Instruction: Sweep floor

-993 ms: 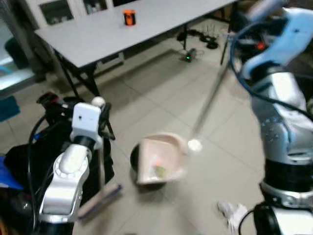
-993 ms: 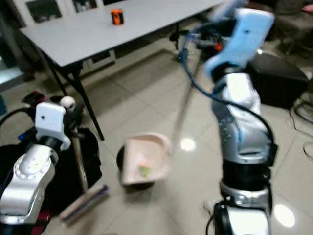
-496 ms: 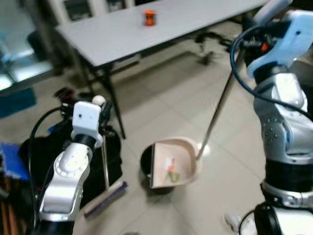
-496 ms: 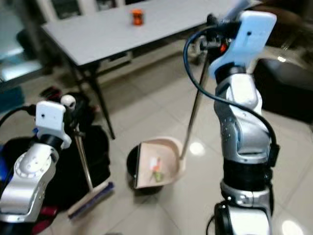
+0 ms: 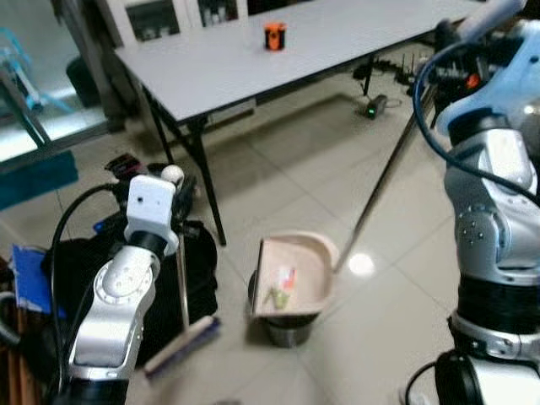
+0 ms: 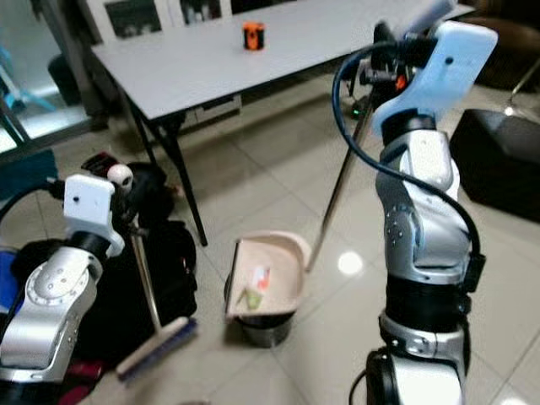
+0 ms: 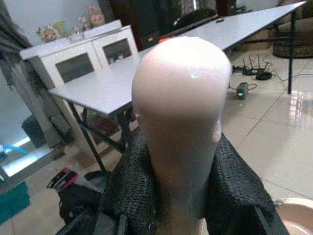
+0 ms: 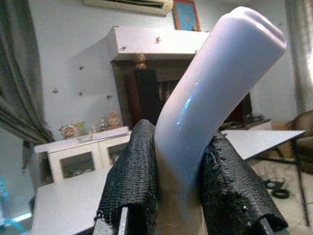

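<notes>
Pale floor tiles (image 5: 278,181) run open through the middle of the frame, from the table legs in the upper half down to the dustpan. The grey table (image 5: 211,59) crosses the top, its near edge slanting from upper left toward upper right, with a small orange object (image 5: 273,35) standing on it. Its black legs (image 5: 198,173) come down left of centre. A dark bag (image 5: 126,278) lies on the floor at lower left, hemming in that side, and cables and a small device (image 5: 371,105) sit on the tiles under the table's far end at upper right.

The pink dustpan (image 5: 291,277) sits just below centre, tipped over a small dark bin (image 5: 287,327) that it partly covers, with a few scraps of litter inside it. Its long metal pole (image 5: 384,181) slants up toward the upper right. The right gripper (image 8: 178,166) is clenched on the dustpan's pale handle (image 8: 215,93), both black fingers (image 8: 132,176) pressed against it; that arm is raised high at the right edge, elbow bent.

At lower left the broom head (image 5: 181,346) rests on the tiles beside the bag, well apart from the dustpan. The broom stick (image 5: 180,283) stands nearly upright. The left gripper (image 7: 178,196) is closed around the broom's rounded top (image 7: 181,88), with the forearm angled up from the bottom left corner.
</notes>
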